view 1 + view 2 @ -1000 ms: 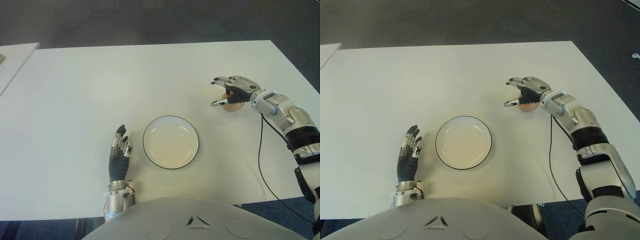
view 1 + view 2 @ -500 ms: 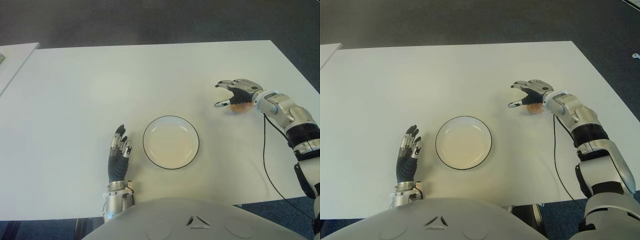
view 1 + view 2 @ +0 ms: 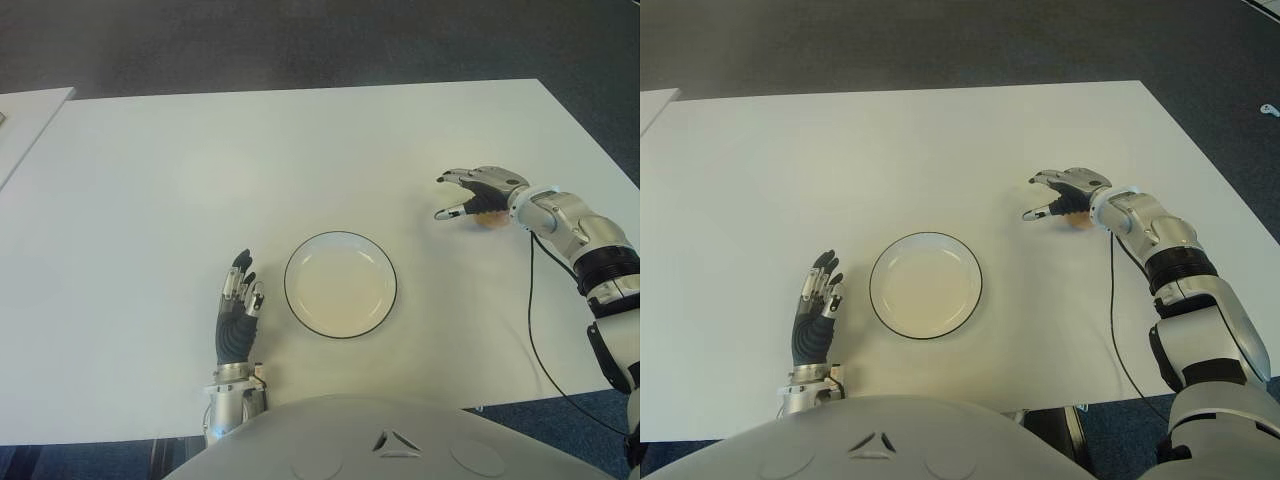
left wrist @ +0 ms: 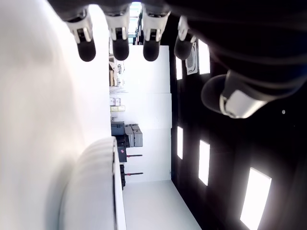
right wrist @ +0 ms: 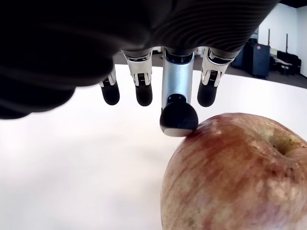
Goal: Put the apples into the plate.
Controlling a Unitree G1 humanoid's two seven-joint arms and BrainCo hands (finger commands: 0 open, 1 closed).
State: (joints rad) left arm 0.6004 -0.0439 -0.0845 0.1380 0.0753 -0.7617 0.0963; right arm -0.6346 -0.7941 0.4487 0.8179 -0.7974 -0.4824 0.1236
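A reddish-yellow mottled apple (image 5: 230, 177) sits on the broad white counter (image 3: 200, 180), out toward the robot's right and well apart from the round white plate with a thin dark rim (image 3: 340, 285), which lies near the middle of the counter's near half with nothing on it. The robot's right hand (image 3: 478, 192), silver-jointed with dark padding, is arched over the apple, so that from the head only a sliver of the fruit (image 3: 492, 217) shows beneath the palm. In the right wrist view the fingers (image 5: 144, 91) are spread and extended past the fruit rather than wrapped around it; one dark rounded fingertip (image 5: 177, 122) is at the apple's upper skin (touching it or just short of it, the view does not settle which), and the other tips stand clear beyond it. The apple's stem dimple (image 5: 288, 143) faces up and to one side. The hand is wide, then, and holds nothing. A thin black cable (image 3: 530, 320) runs along the right forearm and trails over the counter toward the near edge.

The robot's left hand (image 3: 238, 315) shows just to the left of the plate, fingers straight and pointing away from the body. Its own wrist view shows the fingertips (image 4: 86, 50) extended in a row with the thumb set apart, nothing between them.
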